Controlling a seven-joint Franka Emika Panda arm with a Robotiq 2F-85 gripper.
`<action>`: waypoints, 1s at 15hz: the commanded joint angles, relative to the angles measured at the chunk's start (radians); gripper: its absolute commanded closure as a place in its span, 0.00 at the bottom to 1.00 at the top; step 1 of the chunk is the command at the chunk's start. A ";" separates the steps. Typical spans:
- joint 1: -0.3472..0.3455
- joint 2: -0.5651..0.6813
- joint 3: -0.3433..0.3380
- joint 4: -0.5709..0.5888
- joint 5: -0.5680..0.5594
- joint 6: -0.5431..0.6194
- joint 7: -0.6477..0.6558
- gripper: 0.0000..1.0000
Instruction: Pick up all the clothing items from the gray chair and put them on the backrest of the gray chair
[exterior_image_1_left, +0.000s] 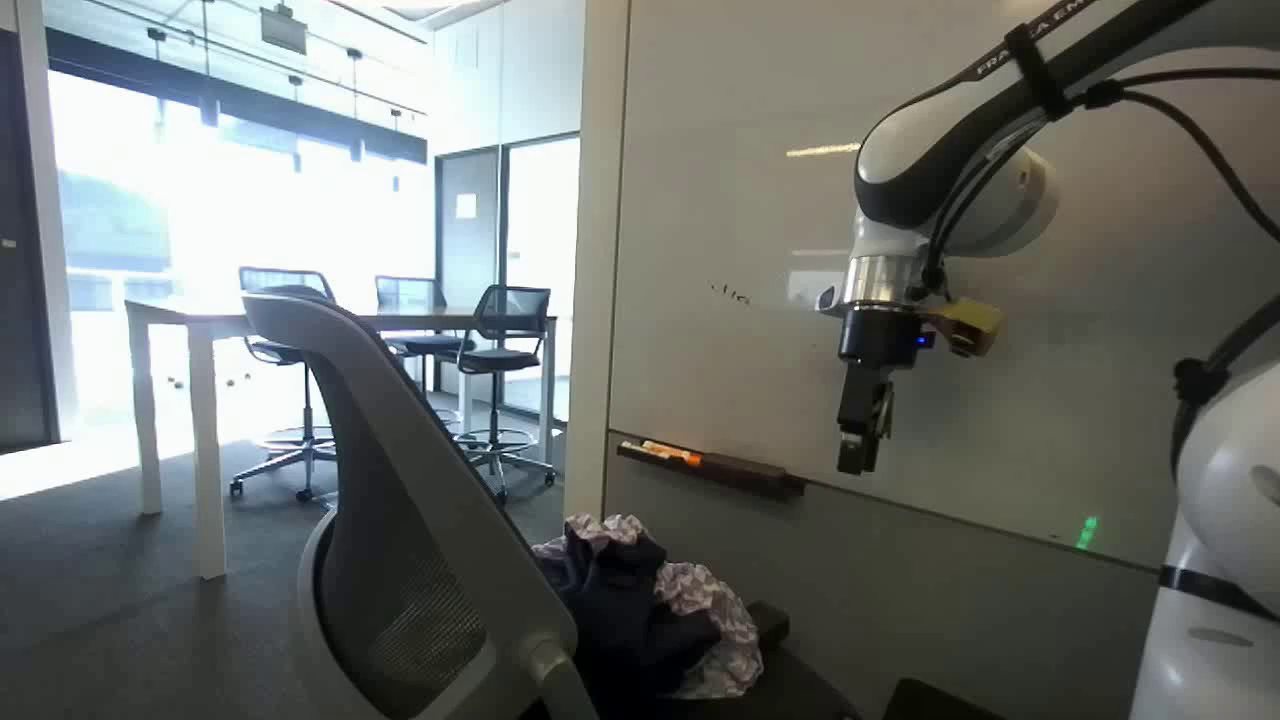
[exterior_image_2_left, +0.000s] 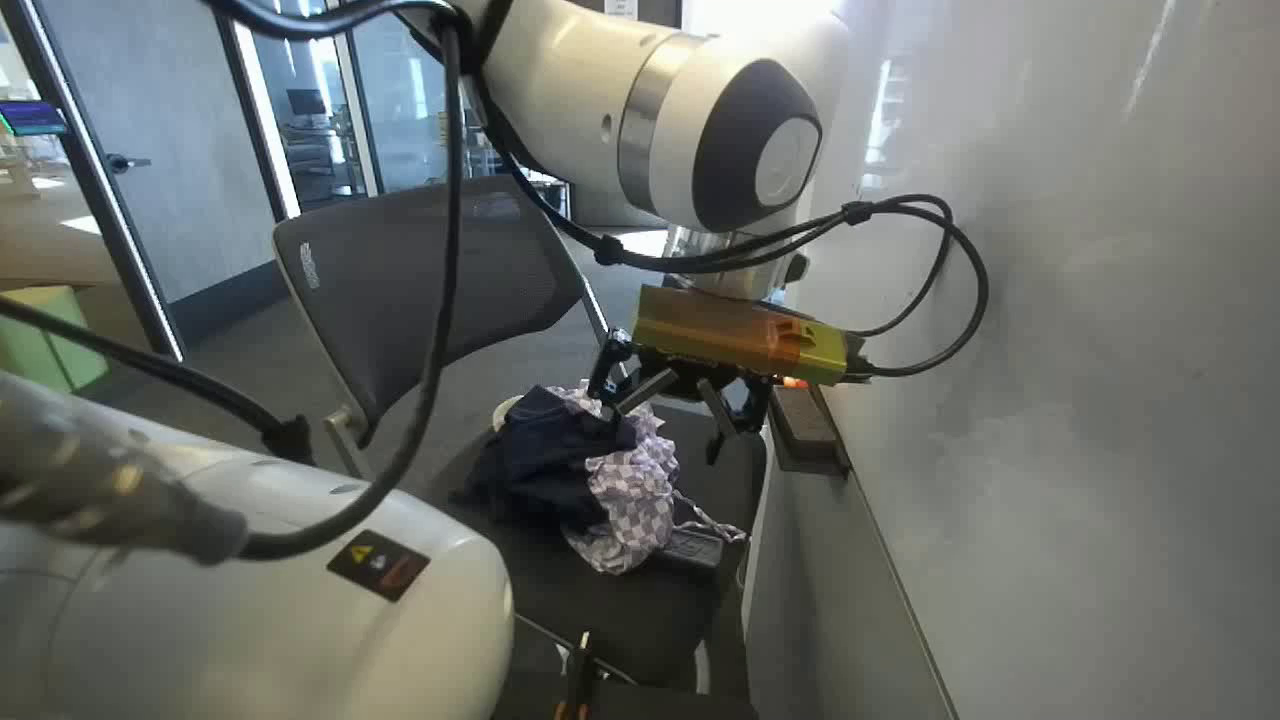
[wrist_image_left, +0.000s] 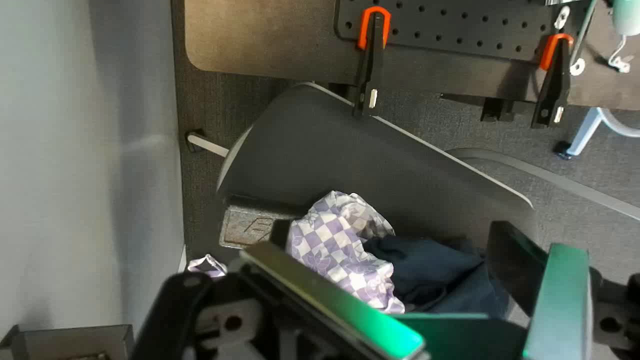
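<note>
A purple-and-white checked cloth (wrist_image_left: 337, 245) and a dark navy garment (wrist_image_left: 430, 265) lie bunched together on the seat of the gray chair (wrist_image_left: 350, 150). Both the checked cloth (exterior_image_1_left: 725, 630) (exterior_image_2_left: 640, 490) and the navy garment (exterior_image_1_left: 615, 600) (exterior_image_2_left: 540, 460) show in both exterior views. The chair's mesh backrest (exterior_image_2_left: 430, 280) stands bare; it also shows in an exterior view (exterior_image_1_left: 390, 560). My gripper (exterior_image_2_left: 660, 425) is open and empty, pointing down above the clothes, apart from them. It also shows in an exterior view (exterior_image_1_left: 857, 465) and in the wrist view (wrist_image_left: 392, 232).
A whiteboard wall (exterior_image_2_left: 1050, 400) runs close beside the chair and gripper. Its marker tray (exterior_image_1_left: 740, 475) sticks out near the gripper. A dark gray block (wrist_image_left: 247, 226) lies beside the checked cloth. A table edge with orange-and-black clamps (wrist_image_left: 372, 60) borders the seat.
</note>
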 joint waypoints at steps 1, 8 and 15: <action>-0.024 0.007 0.024 0.003 0.018 -0.001 -0.014 0.00; 0.002 0.035 0.024 -0.022 0.036 0.005 -0.031 0.00; 0.214 0.348 0.128 -0.048 0.202 0.305 -0.102 0.00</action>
